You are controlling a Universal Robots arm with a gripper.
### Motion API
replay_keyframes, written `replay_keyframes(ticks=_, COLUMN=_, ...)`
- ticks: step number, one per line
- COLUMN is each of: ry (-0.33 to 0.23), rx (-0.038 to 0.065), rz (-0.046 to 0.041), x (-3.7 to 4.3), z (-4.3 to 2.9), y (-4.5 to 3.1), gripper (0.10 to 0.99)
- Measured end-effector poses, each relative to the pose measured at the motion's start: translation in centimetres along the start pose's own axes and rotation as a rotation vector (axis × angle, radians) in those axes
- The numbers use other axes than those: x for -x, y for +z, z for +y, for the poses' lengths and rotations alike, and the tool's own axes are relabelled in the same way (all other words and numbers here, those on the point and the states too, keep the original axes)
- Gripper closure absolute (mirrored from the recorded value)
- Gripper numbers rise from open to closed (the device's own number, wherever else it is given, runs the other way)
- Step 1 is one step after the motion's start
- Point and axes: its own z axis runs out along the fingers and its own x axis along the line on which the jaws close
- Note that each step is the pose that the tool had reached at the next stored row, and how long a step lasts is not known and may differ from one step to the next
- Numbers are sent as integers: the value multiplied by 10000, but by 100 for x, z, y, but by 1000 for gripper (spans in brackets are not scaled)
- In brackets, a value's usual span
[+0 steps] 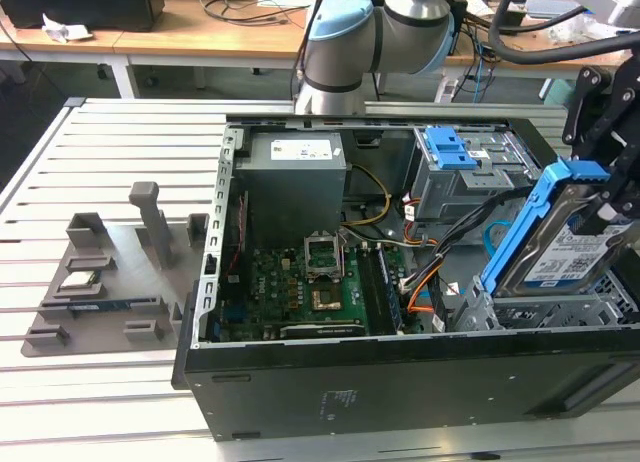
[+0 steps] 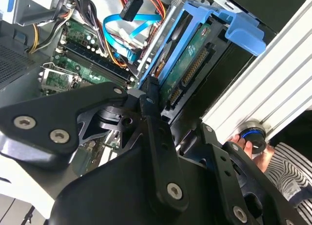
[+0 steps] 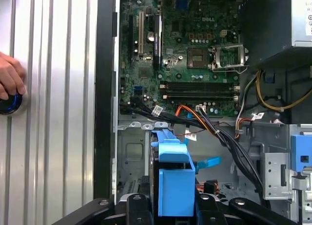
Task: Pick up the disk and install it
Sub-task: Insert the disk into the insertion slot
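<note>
Exterior view: hand (image 1: 607, 187) clenched on disk (image 1: 560, 237) by its blue carrier, disk tilted above drive bay at open computer case (image 1: 330, 382), exterior view's right. Grey cage with blue latch (image 1: 450, 147) just beyond. Case sits on slatted bench (image 1: 90, 402); person's hand (image 3: 9, 79) on button.

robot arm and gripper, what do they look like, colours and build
The arm is made of silver-grey tubes with a light blue cap on a round joint, and thick black cables loop beside it. The gripper is matte black, built from flat angular linkage plates pinned with round silver screws; the same black finish shows in the exterior view.
</note>
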Motion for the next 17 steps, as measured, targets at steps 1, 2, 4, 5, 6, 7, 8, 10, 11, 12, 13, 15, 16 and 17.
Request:
replay_keyframes(ticks=1, ry=0, rx=0, rz=0, x=0, z=-1, y=17, gripper=722)
replay_keyframes(ticks=2, ry=0, rx=0, rz=-1, x=0, z=-2, y=36, gripper=722)
replay_keyframes(ticks=4, ry=0, rx=0, rz=-1, x=0, z=-3, y=69, gripper=722)
replay_keyframes(ticks=5, ry=0, rx=0, rz=0, x=0, z=-4, y=80, gripper=722)
replay_keyframes(ticks=6, ry=1, rx=0, rz=0, x=0, z=-5, y=97, gripper=722)
replay_keyframes(ticks=7, ry=0, rx=0, rz=-1, x=0, z=-5, y=108, gripper=722)
replay_keyframes(ticks=8, ry=0, rx=0, rz=-2, x=-1, z=-7, y=129, gripper=722)
replay_keyframes(ticks=10, ry=1, rx=0, rz=0, x=-1, z=-9, y=174, gripper=722)
replay_keyframes(ticks=11, ry=0, rx=0, rz=0, x=-1, z=-10, y=198, gripper=722)
replay_keyframes(ticks=12, ry=0, rx=0, rz=-1, x=-1, z=-12, y=225, gripper=722)
replay_keyframes(ticks=13, ry=0, rx=0, rz=-1, x=-1, z=-12, y=244, gripper=722)
replay_keyframes(ticks=15, ry=0, rx=0, rz=1, x=-2, z=-15, y=284, gripper=722)
replay_keyframes(ticks=16, ry=1, rx=0, rz=0, x=-2, z=-15, y=296, gripper=722)
replay_keyframes(ticks=17, ry=1, rx=0, rz=0, x=-2, z=-16, y=316, gripper=722)
